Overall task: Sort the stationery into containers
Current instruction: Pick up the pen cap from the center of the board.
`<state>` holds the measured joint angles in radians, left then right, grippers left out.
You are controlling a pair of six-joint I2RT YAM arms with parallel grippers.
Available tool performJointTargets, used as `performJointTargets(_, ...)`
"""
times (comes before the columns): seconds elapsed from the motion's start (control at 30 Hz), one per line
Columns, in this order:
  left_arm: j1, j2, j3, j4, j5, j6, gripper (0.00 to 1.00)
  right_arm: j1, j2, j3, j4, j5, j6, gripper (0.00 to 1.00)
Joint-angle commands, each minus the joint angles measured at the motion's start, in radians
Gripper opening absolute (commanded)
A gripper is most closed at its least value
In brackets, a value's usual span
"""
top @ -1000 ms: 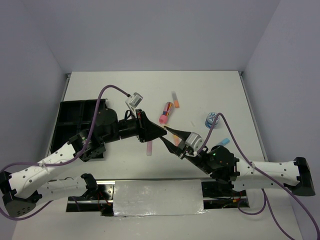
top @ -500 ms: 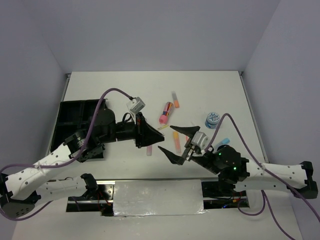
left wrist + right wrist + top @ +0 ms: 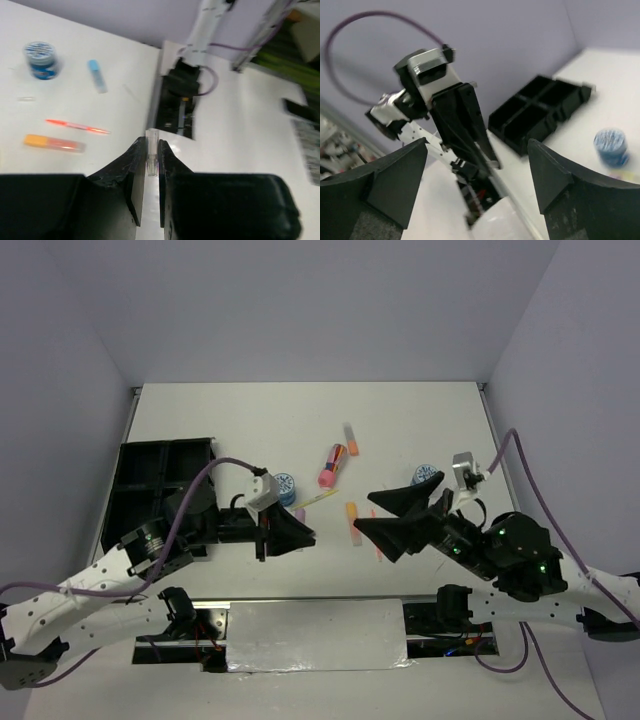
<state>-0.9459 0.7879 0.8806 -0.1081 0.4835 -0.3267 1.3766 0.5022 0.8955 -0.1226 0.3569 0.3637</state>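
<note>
Small clear piece is pinched in your left gripper (image 3: 305, 533), jaws nearly closed on it, held off the table (image 3: 420, 420) near the front edge. My read: it's picked and due to go to the right gripper; the tray (image 3: 150, 468) sits well apart at the left edge.

Right gripper (image 3: 366, 513) is spread wide and holds nothing. It points towards the left gripper, so it's likely lining up to take the piece held there. Orange stick (image 3: 352, 510) and thin orange pen (image 3: 75, 126) lie just beside its fingertips. Highlighter (image 3: 332, 465) and yellow pen (image 3: 315, 499) lie farther back.

Watch the blue roll (image 3: 283, 487): it sits just beside the left wrist, on the far side. Second roll (image 3: 428, 478) is half hidden behind a right finger.

Your left arm overlaps the tray's near corner in the top view, so I'd aim for the far compartments.
</note>
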Motion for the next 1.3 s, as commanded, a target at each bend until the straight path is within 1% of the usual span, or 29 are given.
performJointTargets(0.0,-0.049,0.039,-0.015,0.077,-0.17,0.144,0.0,0.002,0.128,0.006,-0.14,0.177,0.396,0.87)
performJointTargets(0.03,-0.066,0.036,-0.029,0.155,-0.231,0.178,0.0,0.002,0.154,-0.001,-0.143,0.256,0.429,0.86)
performJointTargets(0.1,-0.129,0.025,-0.067,0.226,-0.349,0.215,0.0,0.002,0.199,-0.001,-0.155,0.31,0.5,0.84)
performJointTargets(0.13,-0.148,0.022,-0.071,0.252,-0.437,0.263,0.0,0.002,0.225,0.0,-0.152,0.323,0.515,0.84)
performJointTargets(0.23,-0.215,0.03,-0.077,0.277,-0.532,0.316,0.0,0.004,0.245,-0.013,-0.109,0.352,0.546,0.8)
performJointTargets(0.3,-0.255,0.039,-0.074,0.28,-0.565,0.359,0.0,0.003,0.252,-0.013,-0.107,0.378,0.558,0.75)
performJointTargets(0.33,-0.27,0.045,-0.075,0.283,-0.588,0.374,0.0,0.002,0.257,-0.009,-0.103,0.378,0.558,0.74)
performJointTargets(0.37,-0.284,0.047,-0.078,0.3,-0.639,0.385,0.0,0.002,0.268,-0.007,-0.104,0.375,0.56,0.73)
performJointTargets(0.43,-0.32,0.042,-0.098,0.321,-0.678,0.408,0.0,0.002,0.282,-0.007,-0.107,0.344,0.564,0.71)
performJointTargets(0.53,-0.326,0.017,-0.118,0.346,-0.678,0.411,0.0,0.002,0.273,-0.033,-0.083,0.309,0.564,0.68)
performJointTargets(0.6,-0.326,0.007,-0.13,0.354,-0.677,0.411,0.0,0.002,0.24,-0.072,-0.036,0.275,0.558,0.62)
performJointTargets(0.67,-0.326,0.007,-0.127,0.349,-0.68,0.411,0.0,0.002,0.213,-0.084,-0.029,0.261,0.555,0.58)
performJointTargets(0.83,-0.326,0.016,-0.108,0.321,-0.674,0.407,0.0,0.002,0.194,-0.095,-0.019,0.211,0.534,0.55)
performJointTargets(1.03,-0.326,-0.01,-0.109,0.324,-0.634,0.4,0.0,0.002,0.225,-0.084,0.011,0.159,0.5,0.52)
performJointTargets(1.1,-0.326,-0.01,-0.109,0.323,-0.628,0.399,0.0,0.004,0.226,-0.079,0.018,0.145,0.492,0.49)
performJointTargets(1.2,-0.326,-0.01,-0.112,0.321,-0.628,0.394,0.0,0.003,0.233,-0.076,0.018,0.145,0.486,0.41)
performJointTargets(1.27,-0.326,-0.009,-0.112,0.324,-0.612,0.388,0.0,0.002,0.229,-0.082,0.023,0.149,0.485,0.4)
